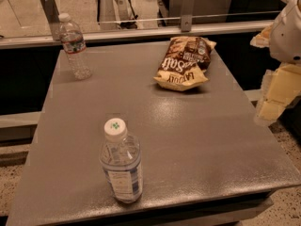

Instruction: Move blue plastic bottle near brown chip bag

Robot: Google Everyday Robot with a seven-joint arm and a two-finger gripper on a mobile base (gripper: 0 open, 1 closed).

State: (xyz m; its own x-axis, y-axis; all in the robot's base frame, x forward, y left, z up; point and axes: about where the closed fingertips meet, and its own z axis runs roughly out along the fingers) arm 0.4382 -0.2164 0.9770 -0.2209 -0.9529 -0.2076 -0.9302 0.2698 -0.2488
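The blue plastic bottle [121,164] stands upright near the front edge of the grey table [197,140], with a white cap bearing a green mark and a pale blue-and-white label. The brown chip bag [183,62] lies flat at the back right of the table, its yellow band towards the front. My gripper [272,108] hangs at the right edge of the view, beyond the table's right side, level with the table's middle. It is far from the bottle and holds nothing that I can see.
A slimmer clear bottle [74,46] with a red-marked white label stands at the back left corner. A metal rail with glass [141,29] runs behind the table. Speckled floor [287,206] shows at the lower right.
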